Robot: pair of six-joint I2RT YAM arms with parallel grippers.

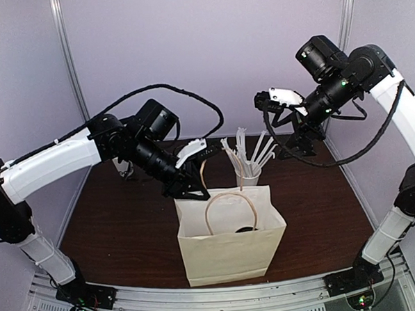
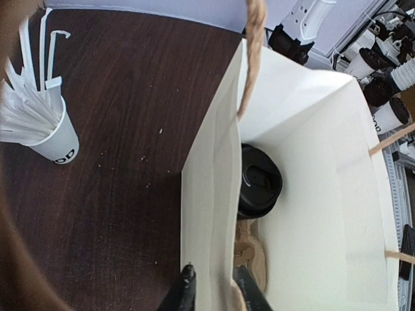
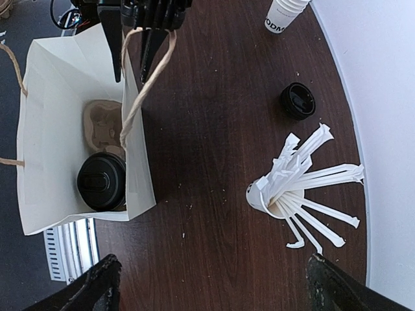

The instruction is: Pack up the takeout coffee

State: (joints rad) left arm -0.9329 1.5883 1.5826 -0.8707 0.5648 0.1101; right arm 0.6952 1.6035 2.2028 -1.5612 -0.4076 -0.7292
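The takeout coffee stands inside the white paper bag [image 1: 227,255], and only its black dome lid [image 2: 259,188] [image 3: 100,181] shows from above. My left gripper [image 2: 214,291] [image 1: 193,190] sits at the bag's rim with one finger outside and one inside. It is closing on the folded side wall [image 2: 207,214]. My right gripper [image 3: 217,288] [image 1: 278,106] hangs high over the table's far right, open wide and holding nothing. It is well apart from the bag [image 3: 52,97].
A lidless white cup full of long white straws [image 1: 248,169] [image 3: 266,197] [image 2: 58,139] stands just behind the bag. A loose black lid [image 3: 297,100] and a stack of white cups [image 3: 284,13] sit farther left. A brown cardboard piece [image 3: 104,123] lies on the bag's floor.
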